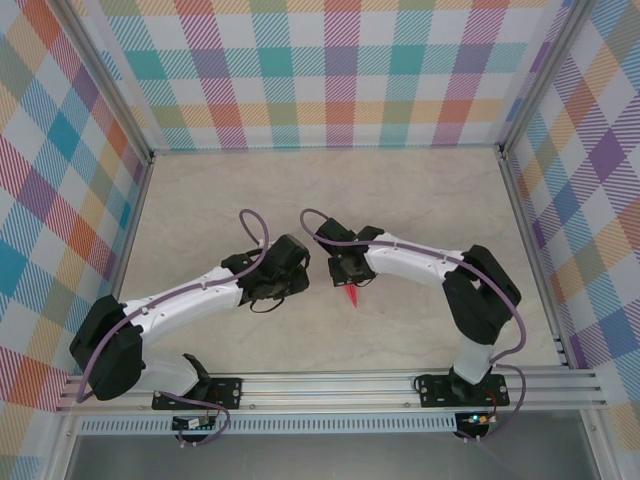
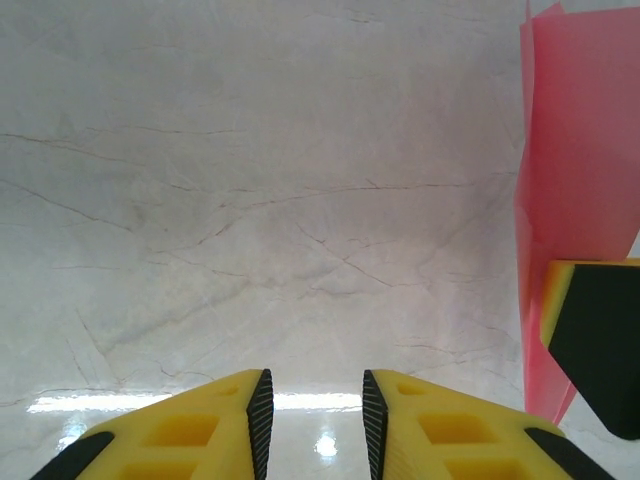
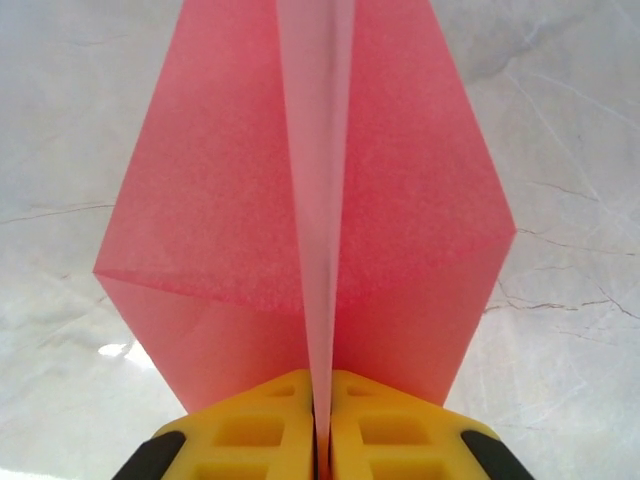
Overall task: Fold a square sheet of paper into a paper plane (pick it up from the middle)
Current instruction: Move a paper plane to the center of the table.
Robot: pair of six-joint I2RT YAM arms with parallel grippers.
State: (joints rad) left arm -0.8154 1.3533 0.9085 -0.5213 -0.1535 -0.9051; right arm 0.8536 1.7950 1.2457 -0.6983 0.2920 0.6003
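Right wrist view puts us at the right gripper (image 3: 322,395), whose yellow pads are nearly closed on the centre crease of the paper plane (image 3: 220,230), with the fold between them. We judge that the grip sits on the crease to keep that fold pinched. The two salmon-pink flaps splay out to either side of the fingers, free for further folding.

Straight out beyond the fingertips the paper widens to its two side corners, then narrows toward a tip that runs off the top of that view. Its long axis follows the crease, in line with the fingers, and the narrowing end points away from the gripper. From above, that end seems aimed toward the far edge of the table (image 1: 420,200), though the paper is small there.

Close by, the left gripper (image 2: 316,400) has its pads apart with nothing between them, bare tabletop ahead of them. From its camera the plane stands on edge off to its right, with the other arm's fingertip clamped low on it. We take it that the left arm waits beside the paper, ready to work a flap
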